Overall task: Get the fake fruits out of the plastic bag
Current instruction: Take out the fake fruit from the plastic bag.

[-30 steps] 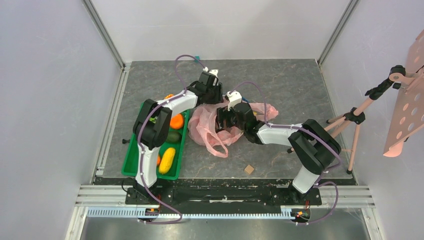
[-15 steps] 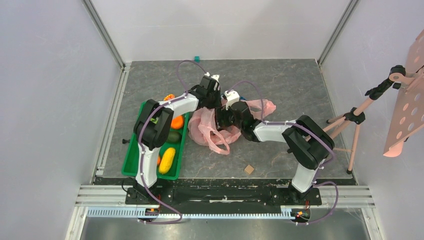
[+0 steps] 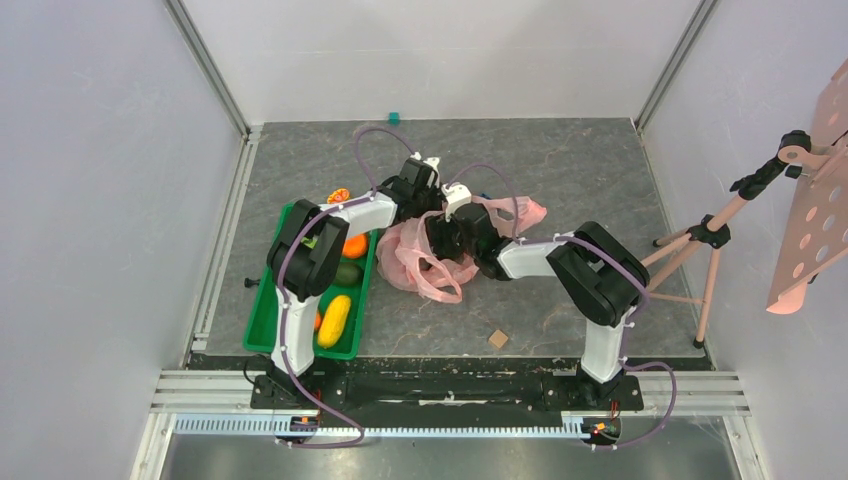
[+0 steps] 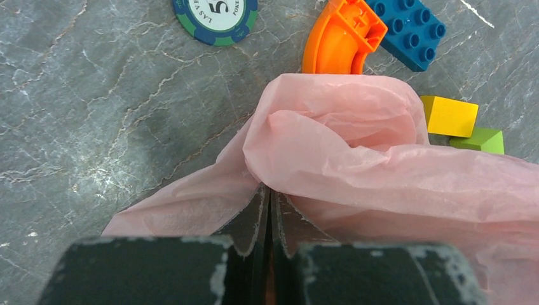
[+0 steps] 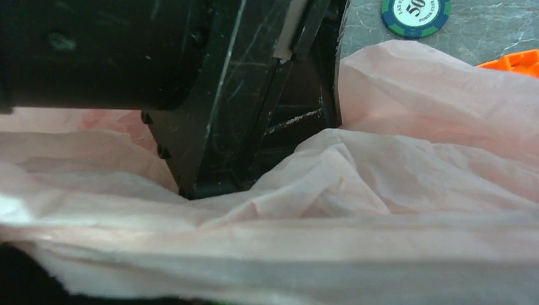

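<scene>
The pink plastic bag [image 3: 432, 258] lies crumpled on the table between both arms. My left gripper [image 3: 427, 204] is at the bag's far edge, shut on a fold of it [image 4: 267, 190]. My right gripper [image 3: 438, 233] is pushed into the bag from the right. In the right wrist view pink film [image 5: 381, 190] covers its fingers, so I cannot tell how the jaws stand. The left arm's black wrist housing [image 5: 210, 82] stands close in front of it. Any fake fruits in the bag are hidden.
A green tray [image 3: 262, 318] left of the bag holds an orange ball [image 3: 354, 243], a dark avocado and a yellow fruit [image 3: 334, 320]. Beyond the bag lie a poker chip [image 4: 216, 16], an orange curved piece [image 4: 340, 38], a blue brick [image 4: 407, 28] and yellow and green blocks. A tripod [image 3: 700, 240] stands right.
My right gripper has moved down in the bag. The left gripper has shifted slightly nearer with the fold, and the bag has bunched up.
</scene>
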{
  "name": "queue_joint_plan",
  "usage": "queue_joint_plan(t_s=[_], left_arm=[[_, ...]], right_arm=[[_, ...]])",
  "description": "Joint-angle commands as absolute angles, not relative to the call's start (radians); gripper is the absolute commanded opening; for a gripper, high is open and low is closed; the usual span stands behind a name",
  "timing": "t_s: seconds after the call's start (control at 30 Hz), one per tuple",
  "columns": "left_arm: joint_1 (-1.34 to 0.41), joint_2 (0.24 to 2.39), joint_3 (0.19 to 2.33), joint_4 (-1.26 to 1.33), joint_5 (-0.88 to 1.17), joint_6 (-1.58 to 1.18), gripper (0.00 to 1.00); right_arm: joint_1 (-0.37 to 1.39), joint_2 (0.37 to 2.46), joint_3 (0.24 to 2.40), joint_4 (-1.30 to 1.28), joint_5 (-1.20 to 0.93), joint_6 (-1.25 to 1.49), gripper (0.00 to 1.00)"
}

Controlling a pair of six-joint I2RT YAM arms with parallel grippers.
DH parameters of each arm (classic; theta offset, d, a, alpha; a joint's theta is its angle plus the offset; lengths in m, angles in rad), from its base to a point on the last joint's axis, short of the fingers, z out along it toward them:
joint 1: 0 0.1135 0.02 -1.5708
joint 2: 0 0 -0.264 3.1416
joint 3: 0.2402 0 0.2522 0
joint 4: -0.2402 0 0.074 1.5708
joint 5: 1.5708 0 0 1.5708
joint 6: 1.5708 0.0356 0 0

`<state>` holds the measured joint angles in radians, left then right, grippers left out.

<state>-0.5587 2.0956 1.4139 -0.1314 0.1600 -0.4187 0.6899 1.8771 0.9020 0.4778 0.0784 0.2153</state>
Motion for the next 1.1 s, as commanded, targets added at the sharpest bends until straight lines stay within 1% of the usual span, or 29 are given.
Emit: queue_joint_plan(t_s=[0.0, 0.1, 0.2, 0.4, 0.57, 0.77, 1.07], left_arm=[[-0.571, 2.026, 1.404, -0.094, 0.199, -0.455, 0.07], [-0.57, 2.025, 1.404, -0.095, 0.196, -0.456, 0.06], [-0.569, 2.025, 1.404, -0.099, 0.182, -0.454, 0.06], [-0.568, 2.019, 1.404, -0.118, 0.137, -0.445, 0.06], [-0.568, 2.016, 1.402, -0.127, 0.116, -0.443, 0.06], [-0.568, 1.998, 1.394, -0.135, 0.092, -0.446, 0.06], [-0.568, 1.943, 1.357, -0.14, 0.072, -0.461, 0.06]], right_arm=[[0.685, 1.908, 0.942, 0.491, 0.068, 0.203, 0.77], [0.686, 1.898, 0.932, 0.489, 0.07, 0.202, 0.67], [0.686, 1.862, 0.91, 0.491, 0.079, 0.199, 0.59], [0.686, 1.73, 0.826, 0.485, 0.084, 0.192, 0.53], [0.686, 1.588, 0.733, 0.466, 0.072, 0.197, 0.52], [0.686, 1.417, 0.633, 0.44, 0.032, 0.215, 0.52], [0.686, 1.157, 0.516, 0.371, 0.028, 0.242, 0.52]])
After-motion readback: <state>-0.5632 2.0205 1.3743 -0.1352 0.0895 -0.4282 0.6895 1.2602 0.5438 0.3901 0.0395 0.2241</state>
